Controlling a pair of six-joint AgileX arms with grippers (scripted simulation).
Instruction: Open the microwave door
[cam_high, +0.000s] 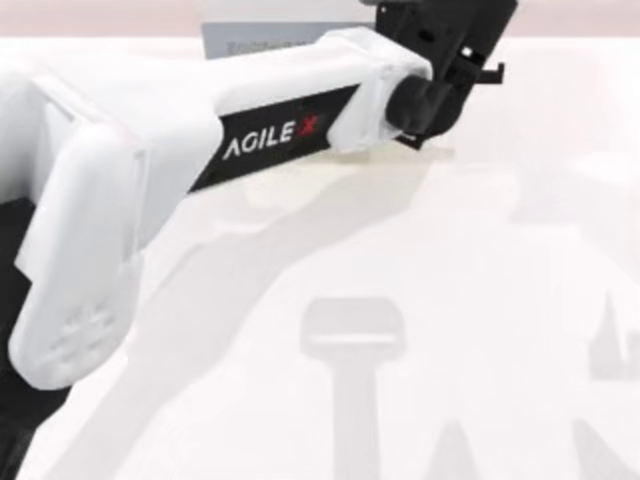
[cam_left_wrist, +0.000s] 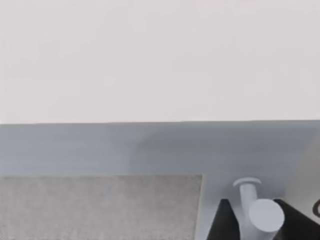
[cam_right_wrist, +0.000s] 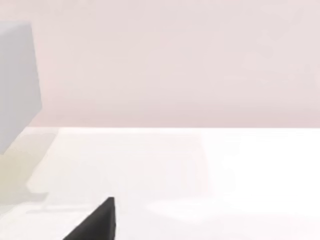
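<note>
The microwave (cam_high: 262, 36) stands at the table's far edge, mostly hidden under my left arm. The wrist view shows the microwave door (cam_left_wrist: 100, 150), light grey with a speckled mesh window (cam_left_wrist: 100, 207). Its pale round handle bar (cam_left_wrist: 266, 215) sits between two black fingers (cam_left_wrist: 227, 225). My left gripper (cam_left_wrist: 260, 225) is shut on that handle. From above, that gripper (cam_high: 470, 60) is a black shape to the right of the microwave. A knob's edge (cam_left_wrist: 317, 207) peeks in beside the door. My right gripper (cam_right_wrist: 97, 225) shows only as a dark wedge, off to the microwave's side (cam_right_wrist: 17, 85).
My left arm's white forearm (cam_high: 290, 110) stretches from the near left across to the far centre. The pale table (cam_high: 450, 300) carries only shadows. A pale wall (cam_right_wrist: 175, 60) rises behind the table.
</note>
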